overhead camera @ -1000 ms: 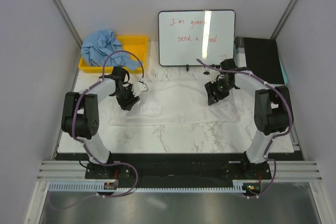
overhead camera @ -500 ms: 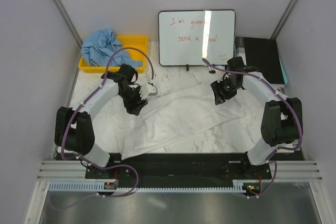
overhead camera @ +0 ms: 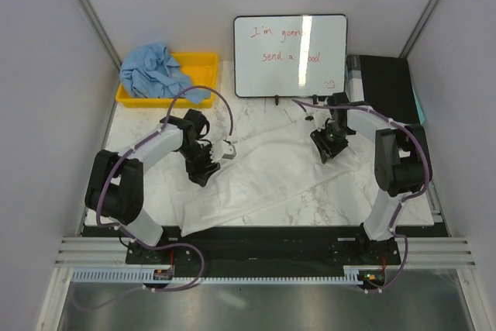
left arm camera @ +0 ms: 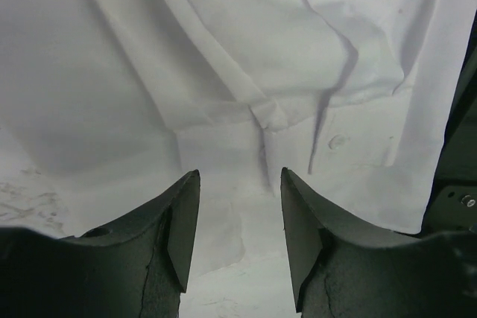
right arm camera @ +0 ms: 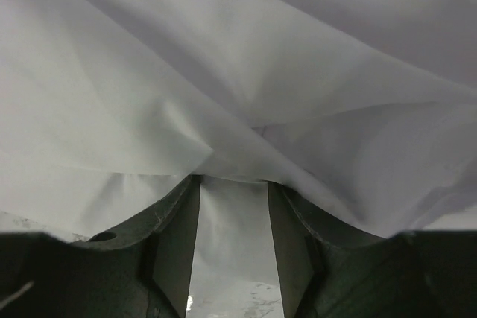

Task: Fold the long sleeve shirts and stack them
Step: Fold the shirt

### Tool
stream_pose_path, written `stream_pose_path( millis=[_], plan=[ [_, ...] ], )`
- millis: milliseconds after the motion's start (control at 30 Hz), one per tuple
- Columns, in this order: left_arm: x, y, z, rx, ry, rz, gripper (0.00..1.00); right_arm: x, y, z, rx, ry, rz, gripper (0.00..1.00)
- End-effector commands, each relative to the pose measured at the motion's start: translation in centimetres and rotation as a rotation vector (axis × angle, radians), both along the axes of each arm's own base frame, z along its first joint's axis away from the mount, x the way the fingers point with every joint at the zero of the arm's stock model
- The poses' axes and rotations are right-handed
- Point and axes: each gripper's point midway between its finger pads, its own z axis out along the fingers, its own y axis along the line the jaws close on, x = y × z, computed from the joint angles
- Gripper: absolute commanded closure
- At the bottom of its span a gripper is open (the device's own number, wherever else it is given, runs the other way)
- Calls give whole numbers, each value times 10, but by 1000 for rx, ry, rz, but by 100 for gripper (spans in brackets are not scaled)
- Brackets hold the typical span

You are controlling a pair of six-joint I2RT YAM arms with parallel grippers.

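There are two shirts, one white shirt and one blue shirt, two robot arms, left arm and right arm, one yellow bin, one whiteboard and one black box

Big wrinkly white shirt sprawled diagonally across the tabletop, light blue shirt bunched up over the yellow bin

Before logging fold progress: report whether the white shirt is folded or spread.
Roughly folded over, not neat: the white shirt lies wrinkled in a diagonal band across the marble table.
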Motion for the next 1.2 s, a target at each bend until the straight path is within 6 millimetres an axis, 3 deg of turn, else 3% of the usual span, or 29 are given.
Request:
stream_pose_path(
  millis=[0, 167, 333, 567, 767, 900, 1000, 1133, 1167],
  plan=[
    [-10, 3, -7, 2, 9, 7, 45, 44, -7, -19, -68, -71, 17, 51],
    [-2, -8, 12, -130, 16, 91, 44, 79, 1, -17, -76, -138, 47, 50],
    [3, -11, 21, -167, 1, 102, 43, 92, 17, -17, -89, -164, 116, 50],
    [-5, 7, 5, -90, -38, 11, 43, 118, -11, -21, -216, -236, 193, 50],
    [-13, 13, -7, -48, -20, -29, 43, 116, -40, -23, -273, -222, 199, 50],
    [-30, 19, -27, 13, 14, -124, 45, 117, -60, -16, -297, -238, 186, 50],
    [-42, 7, -35, 32, 30, -181, 46, 123, -69, -7, -314, -265, 186, 49],
    [-56, -21, -42, 38, 49, -253, 46, 124, -63, 17, -260, -303, 181, 47],
    [-59, -26, -43, 32, 63, -249, 46, 117, -52, 23, -192, -295, 195, 46]
  ],
)
